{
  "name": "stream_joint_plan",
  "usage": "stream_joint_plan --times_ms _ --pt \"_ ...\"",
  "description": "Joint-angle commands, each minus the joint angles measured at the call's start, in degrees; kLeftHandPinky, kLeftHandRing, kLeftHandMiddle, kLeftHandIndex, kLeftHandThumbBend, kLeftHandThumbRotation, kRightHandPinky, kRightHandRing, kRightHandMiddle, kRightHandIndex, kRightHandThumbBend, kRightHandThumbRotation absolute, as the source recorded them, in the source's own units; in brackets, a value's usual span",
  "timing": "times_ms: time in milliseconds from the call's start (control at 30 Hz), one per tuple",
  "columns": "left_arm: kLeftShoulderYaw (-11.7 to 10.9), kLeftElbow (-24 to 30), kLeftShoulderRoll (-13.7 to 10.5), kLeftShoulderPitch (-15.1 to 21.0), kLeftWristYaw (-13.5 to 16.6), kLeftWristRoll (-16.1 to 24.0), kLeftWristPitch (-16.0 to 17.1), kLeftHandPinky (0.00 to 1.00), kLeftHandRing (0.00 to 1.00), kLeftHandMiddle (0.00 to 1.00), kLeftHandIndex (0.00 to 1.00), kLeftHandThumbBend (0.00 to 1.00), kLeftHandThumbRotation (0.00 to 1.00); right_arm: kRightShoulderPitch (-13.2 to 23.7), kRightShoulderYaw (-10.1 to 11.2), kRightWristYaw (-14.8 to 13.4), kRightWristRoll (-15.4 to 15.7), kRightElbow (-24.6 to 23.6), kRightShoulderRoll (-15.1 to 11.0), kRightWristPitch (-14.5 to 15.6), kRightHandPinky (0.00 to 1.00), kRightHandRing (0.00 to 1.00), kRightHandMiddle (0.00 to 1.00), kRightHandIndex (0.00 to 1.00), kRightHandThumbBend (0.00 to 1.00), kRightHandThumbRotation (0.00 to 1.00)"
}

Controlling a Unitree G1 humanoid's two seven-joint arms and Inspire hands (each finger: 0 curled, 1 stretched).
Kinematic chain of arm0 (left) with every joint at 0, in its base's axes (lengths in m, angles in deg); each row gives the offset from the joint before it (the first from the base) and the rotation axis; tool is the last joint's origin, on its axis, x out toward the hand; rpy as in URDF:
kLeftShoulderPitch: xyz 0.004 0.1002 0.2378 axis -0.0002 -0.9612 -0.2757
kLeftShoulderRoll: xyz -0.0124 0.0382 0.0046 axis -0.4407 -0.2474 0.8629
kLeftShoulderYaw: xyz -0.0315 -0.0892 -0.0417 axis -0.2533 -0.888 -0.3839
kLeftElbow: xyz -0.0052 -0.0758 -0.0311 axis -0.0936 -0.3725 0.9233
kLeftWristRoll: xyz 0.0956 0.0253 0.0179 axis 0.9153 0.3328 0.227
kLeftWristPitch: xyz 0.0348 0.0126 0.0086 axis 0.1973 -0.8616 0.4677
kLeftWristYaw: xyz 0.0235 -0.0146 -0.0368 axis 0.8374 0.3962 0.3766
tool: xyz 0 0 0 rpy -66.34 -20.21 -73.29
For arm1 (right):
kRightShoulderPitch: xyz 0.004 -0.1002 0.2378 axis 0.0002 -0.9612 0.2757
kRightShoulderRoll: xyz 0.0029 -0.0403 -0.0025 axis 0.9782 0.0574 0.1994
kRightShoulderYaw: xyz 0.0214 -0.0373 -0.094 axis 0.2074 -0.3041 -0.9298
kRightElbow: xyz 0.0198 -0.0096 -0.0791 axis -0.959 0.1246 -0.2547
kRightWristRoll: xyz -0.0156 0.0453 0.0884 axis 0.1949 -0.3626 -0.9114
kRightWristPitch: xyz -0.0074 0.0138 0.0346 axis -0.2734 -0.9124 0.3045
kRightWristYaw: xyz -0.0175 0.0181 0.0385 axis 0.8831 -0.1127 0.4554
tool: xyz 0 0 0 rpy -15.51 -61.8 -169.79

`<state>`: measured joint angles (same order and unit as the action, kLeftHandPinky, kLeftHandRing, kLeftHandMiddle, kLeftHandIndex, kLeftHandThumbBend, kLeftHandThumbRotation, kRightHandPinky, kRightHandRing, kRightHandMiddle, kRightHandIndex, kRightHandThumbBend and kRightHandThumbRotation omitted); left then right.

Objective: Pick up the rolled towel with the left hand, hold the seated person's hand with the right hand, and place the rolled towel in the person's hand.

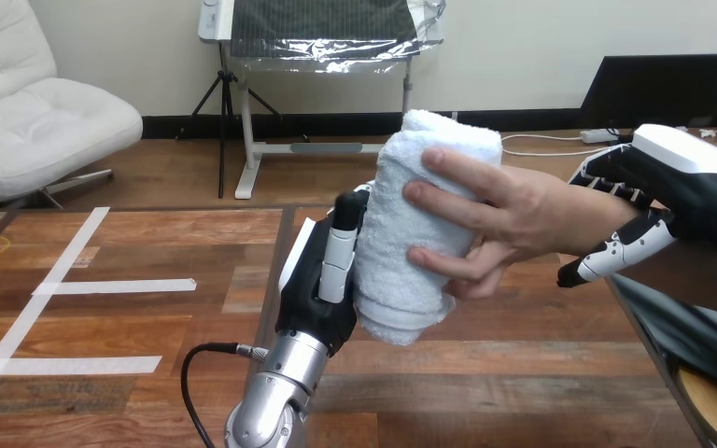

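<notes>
rolled towel (411, 233): upright, beside open left hand (319, 303); person's hand (495, 219) grips it. right hand (672, 196) curled round person's wrist (616, 222). handling: withdraw left hand slowly, wrist steadied.

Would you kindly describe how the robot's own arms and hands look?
The left hand and right hand are black with white shells and black-and-white jointed fingers. The left forearm is a rounded silver tube.
</notes>
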<state>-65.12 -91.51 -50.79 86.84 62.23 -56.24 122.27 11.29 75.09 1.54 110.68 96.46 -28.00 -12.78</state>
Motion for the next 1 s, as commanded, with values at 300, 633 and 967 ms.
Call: stream_joint_plan --times_ms 300,633,967 --pt "-1.29 4.65 7.41 -0.56 -1.84 -5.01 -2.68 0.71 0.74 0.75 0.73 1.00 1.00 1.48 0.02 0.80 -0.86 0.23 -0.02 1.05 0.55 0.61 0.67 0.70 0.98 0.34" --pt "-1.25 5.86 7.34 -1.11 -1.35 -5.29 -3.01 0.75 0.78 0.78 0.75 1.00 1.00 1.27 0.37 1.99 -1.96 -0.14 0.18 1.24 0.58 0.65 0.71 0.76 1.00 0.48" --pt "-1.42 6.18 6.88 -1.39 0.33 -3.85 -1.60 0.93 0.89 0.89 0.86 1.00 1.00 0.76 0.57 3.30 -3.30 -1.48 0.11 2.36 0.66 0.83 0.84 0.86 1.00 0.61"
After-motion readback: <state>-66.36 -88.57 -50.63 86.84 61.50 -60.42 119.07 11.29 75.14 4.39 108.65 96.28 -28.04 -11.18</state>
